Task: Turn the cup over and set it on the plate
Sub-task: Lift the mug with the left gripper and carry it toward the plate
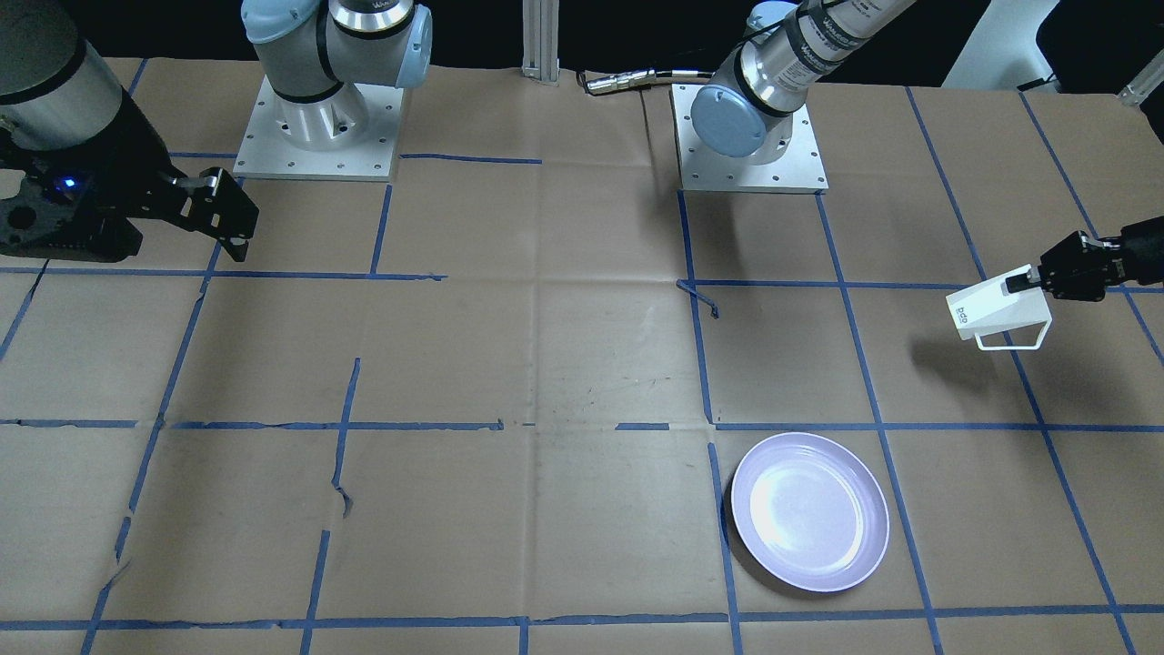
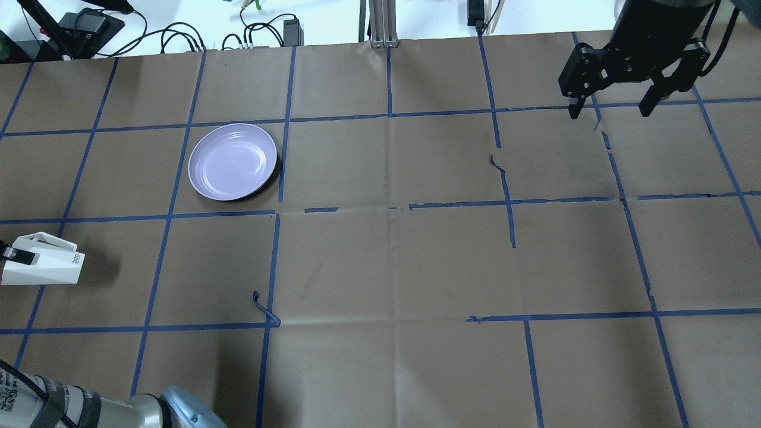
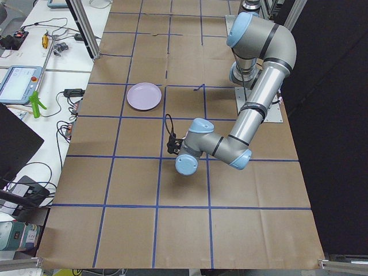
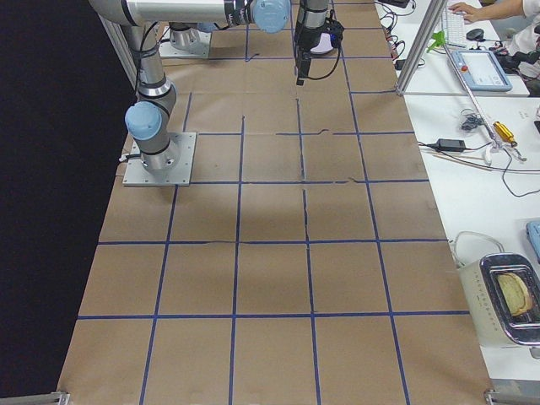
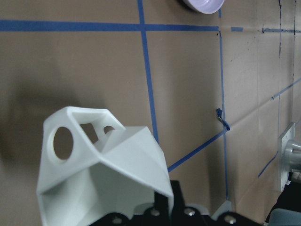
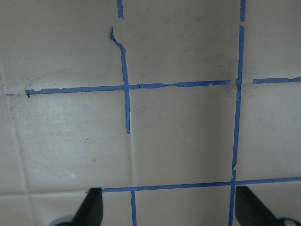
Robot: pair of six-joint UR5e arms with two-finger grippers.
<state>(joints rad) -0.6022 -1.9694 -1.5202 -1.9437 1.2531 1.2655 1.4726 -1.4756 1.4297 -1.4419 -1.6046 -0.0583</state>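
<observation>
My left gripper (image 1: pixel 1026 282) is shut on the rim wall of the white faceted cup (image 1: pixel 993 315). It holds the cup on its side a little above the table, near the table's left end. The printed base points toward the table's middle. The cup also shows in the overhead view (image 2: pixel 47 268) and fills the left wrist view (image 5: pixel 99 174). The lavender plate (image 1: pixel 809 511) lies bare on the table, apart from the cup; it also shows in the overhead view (image 2: pixel 233 161). My right gripper (image 2: pixel 611 111) is open and empty, high over the far right side.
The table is covered in brown paper with a grid of blue tape (image 2: pixel 389 114). The two arm bases (image 1: pixel 318 123) stand at the robot's edge. Cables and gear (image 2: pixel 178 35) lie beyond the far edge.
</observation>
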